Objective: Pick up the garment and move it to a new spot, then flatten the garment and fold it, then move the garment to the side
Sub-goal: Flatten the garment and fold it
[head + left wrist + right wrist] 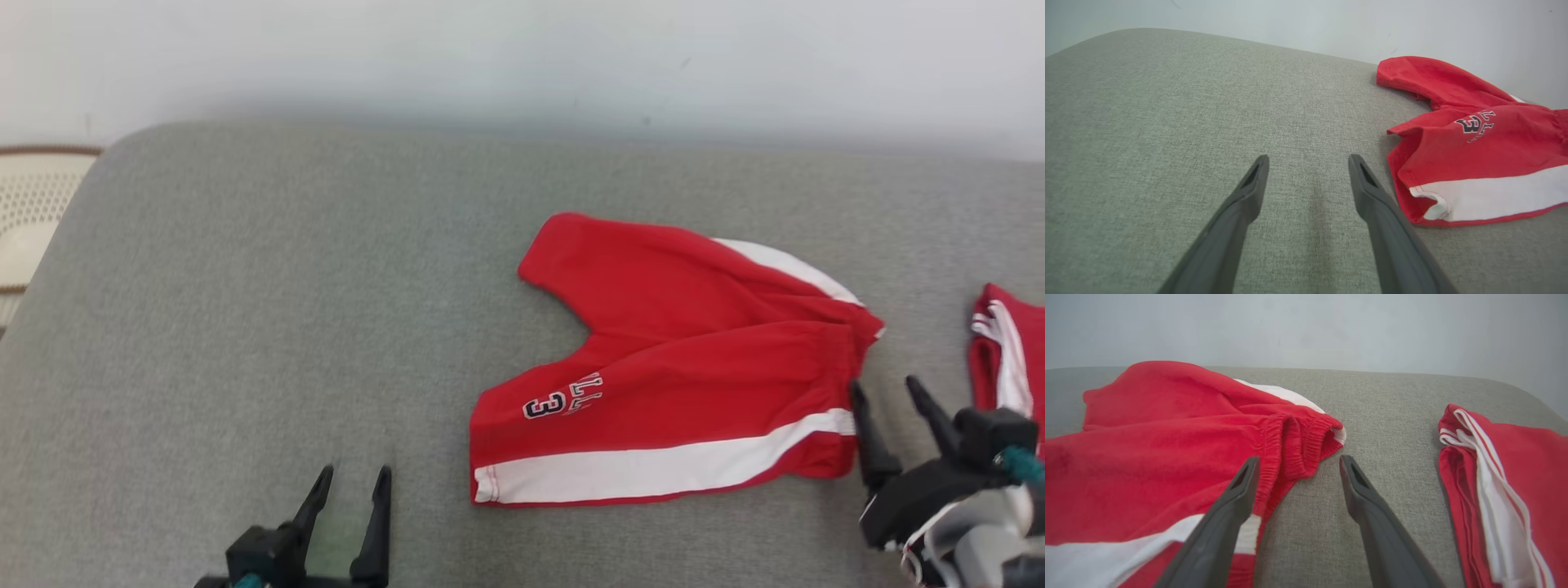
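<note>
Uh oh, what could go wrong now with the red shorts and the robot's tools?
1. The open right tool sits by the bunched waistband of the red shorts; it might pinch only one layer and rumple them more.
2. The other red garment lies close on the right, so a sweep could drag it along.
3. The left tool hovers over bare cushion, too far to help flatten.

The shorts (678,367) lie on the padded surface (245,327), right of its middle, with the waistband toward the right. A second garment (1008,351) lies farther right, apart from them. The right gripper (882,385) sits between the two, just beside the waistband. The left gripper (357,474) sits nearer, left of the shorts. A wall (522,57) stands behind.
</note>
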### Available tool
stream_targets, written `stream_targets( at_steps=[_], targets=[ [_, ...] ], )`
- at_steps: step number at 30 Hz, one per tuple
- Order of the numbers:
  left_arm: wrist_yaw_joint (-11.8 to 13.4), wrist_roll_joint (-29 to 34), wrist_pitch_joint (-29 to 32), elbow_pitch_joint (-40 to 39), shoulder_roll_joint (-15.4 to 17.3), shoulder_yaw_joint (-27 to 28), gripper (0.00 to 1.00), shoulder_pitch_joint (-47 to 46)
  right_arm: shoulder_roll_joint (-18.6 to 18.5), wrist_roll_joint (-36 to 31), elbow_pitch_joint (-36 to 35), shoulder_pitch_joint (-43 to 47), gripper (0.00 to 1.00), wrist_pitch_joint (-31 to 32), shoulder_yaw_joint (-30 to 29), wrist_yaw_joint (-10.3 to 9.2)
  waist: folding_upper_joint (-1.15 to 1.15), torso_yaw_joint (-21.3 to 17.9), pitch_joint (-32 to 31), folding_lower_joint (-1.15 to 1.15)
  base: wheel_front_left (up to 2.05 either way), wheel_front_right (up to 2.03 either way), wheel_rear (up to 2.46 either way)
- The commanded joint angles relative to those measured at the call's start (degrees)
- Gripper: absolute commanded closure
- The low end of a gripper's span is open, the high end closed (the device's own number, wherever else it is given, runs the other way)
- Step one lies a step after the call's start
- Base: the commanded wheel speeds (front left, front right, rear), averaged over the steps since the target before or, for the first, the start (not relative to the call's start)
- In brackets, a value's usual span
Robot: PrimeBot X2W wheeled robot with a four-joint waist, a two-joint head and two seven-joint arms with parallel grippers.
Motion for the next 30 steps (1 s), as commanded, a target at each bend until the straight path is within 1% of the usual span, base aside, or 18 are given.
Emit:
stream_targets(
  at_steps=[1,6,10,17,20,24,27,30],
  targets=[
    [-0.1,0.8,-0.2,-0.2,0.1,0.7,0.00,1.7,1.1,-1.2,-1.1,2.2,0.00,0.0,-0.9,-0.05,0.00,-2.3,-2.6,0.01,0.00,0.00,0.00],
    [0.0,1.6,-0.2,-0.9,0.1,3.0,0.00,4.8,4.2,-5.0,-5.6,6.8,0.00,0.0,-3.7,-0.05,0.00,-3.4,-5.0,0.01,0.00,0.00,0.00],
    [0.3,2.8,-0.2,-2.3,0.1,4.6,0.00,6.9,5.7,-7.0,-8.4,9.5,0.00,0.0,-4.6,-0.05,0.00,-4.1,-6.0,0.01,0.00,0.00,0.00],
    [0.5,4.3,-0.2,-3.8,0.1,6.7,0.00,9.2,7.8,-8.5,-10.7,12.2,0.00,0.0,-6.2,-0.05,0.00,-4.7,-7.4,0.01,0.00,0.00,0.00],
    [0.3,4.7,-0.2,-4.4,0.1,7.3,0.00,10.4,9.0,-8.0,-11.9,13.5,0.00,0.0,-7.7,-0.05,0.00,-5.0,-8.1,0.01,0.00,0.00,0.00],
    [0.1,5.4,-0.2,-4.6,0.1,7.7,0.00,12.0,9.8,-8.9,-12.6,15.0,0.00,0.0,-8.1,-0.05,0.00,-5.3,-8.9,0.01,0.00,0.00,0.00],
    [0.5,6.2,-0.2,-5.0,0.1,8.0,0.00,13.3,10.4,-9.7,-13.4,16.1,0.00,0.0,-8.5,-0.05,0.00,-5.4,-9.9,0.01,0.00,0.00,0.00],
    [0.9,5.8,-0.2,-6.1,0.1,8.5,0.00,14.1,11.1,-10.2,-14.4,17.2,0.00,0.0,-9.1,-0.05,0.00,-5.6,-10.6,0.01,0.00,0.00,0.00]
  ],
)
